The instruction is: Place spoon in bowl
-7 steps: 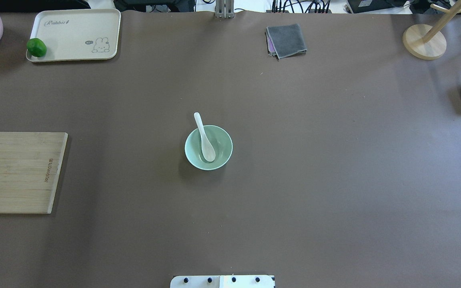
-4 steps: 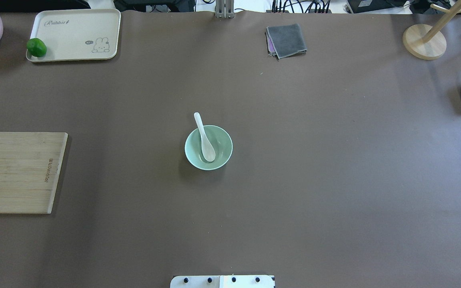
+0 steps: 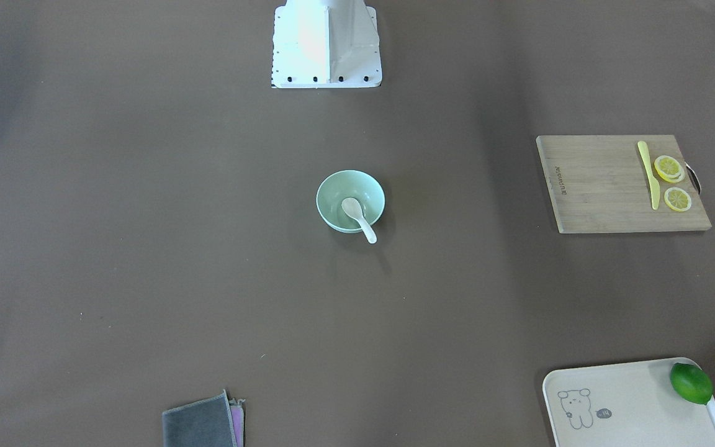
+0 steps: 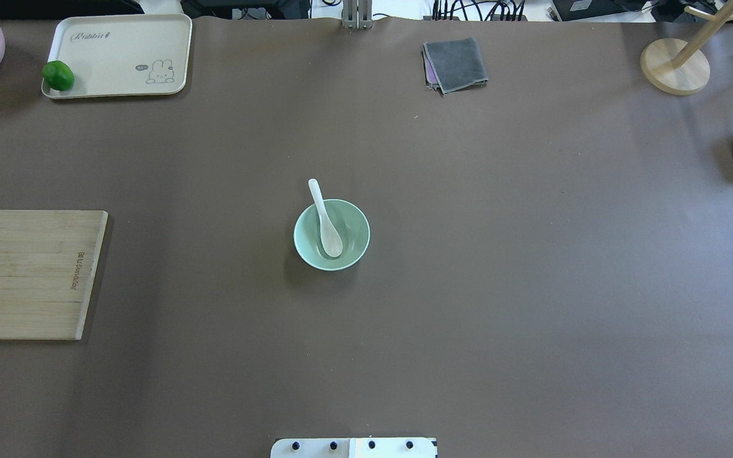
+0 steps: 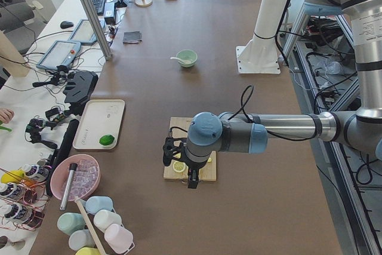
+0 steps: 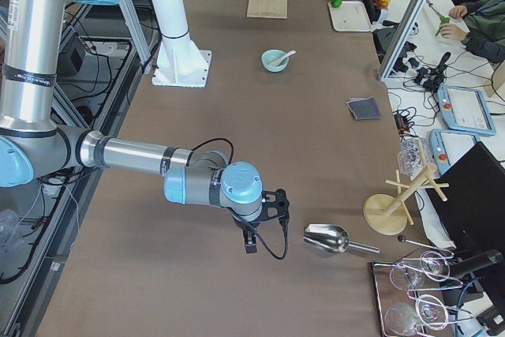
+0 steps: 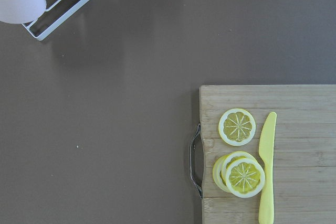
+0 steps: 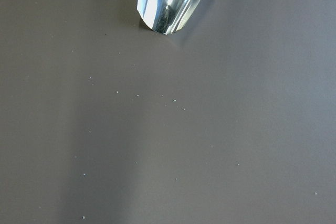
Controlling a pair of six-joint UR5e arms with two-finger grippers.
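Nothing has moved since the earlier overhead shots: spoon, bowl and clutter all sit in the same spots.

Nearest is the robot base [image 4: 354, 447], at the near edge of the brown counter [image 4: 532, 305].

Left tool [image 5: 191, 180] hangs over the cutting board [image 4: 29, 273] out on the left. It shows only in the side view, so I cannot tell if it is clenched or released. A yellow knife [image 7: 266, 171] lies on that board just beside the lemon slices [image 7: 237, 127].

Right tool [image 6: 249, 244] hangs over bare counter on the right, near a metal scoop [image 6: 327, 238]. It also shows only from the side, so I cannot tell its grip either.

Mid-counter is the green bowl [image 4: 359, 222], upright and well apart from both tools. The white spoon [image 4: 326, 226] is in it, scoop down inside. The handle leans on the far-left rim and sticks out past it.

At the far edge:
- A cream tray [image 4: 118, 57] sits on the left, with a lime [image 4: 58, 75] at its left rim.
- A folded grey cloth [image 4: 455, 63] lies around the middle.
- A wooden stand [image 4: 674, 67] is at the right corner.
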